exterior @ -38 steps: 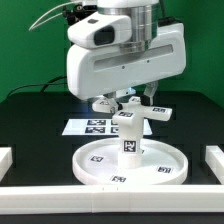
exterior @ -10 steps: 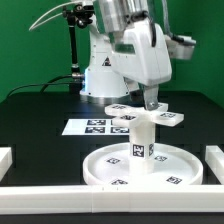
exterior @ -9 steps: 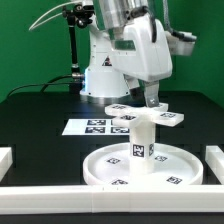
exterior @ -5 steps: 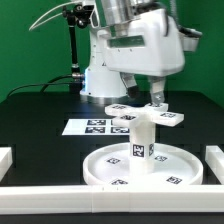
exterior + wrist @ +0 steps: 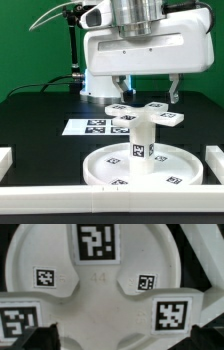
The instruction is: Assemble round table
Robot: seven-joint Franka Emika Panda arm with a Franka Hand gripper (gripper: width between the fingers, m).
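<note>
On the black table (image 5: 30, 115), the rimmed round disc (image 5: 146, 170) lies flat with the short cylinder leg (image 5: 139, 146) upright at its centre and the cross-shaped base (image 5: 146, 112) on top. The gripper (image 5: 147, 92) hangs just above the base, fingers (image 5: 176, 93) spread wide and holding nothing.

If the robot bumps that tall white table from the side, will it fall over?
Probably not easily. The round disc lies wide and flat on the table, so it likely steadies the leg. The cross-shaped base sits high on the leg, so a hard bump might knock it loose. It looks stiff, light plastic.
</note>
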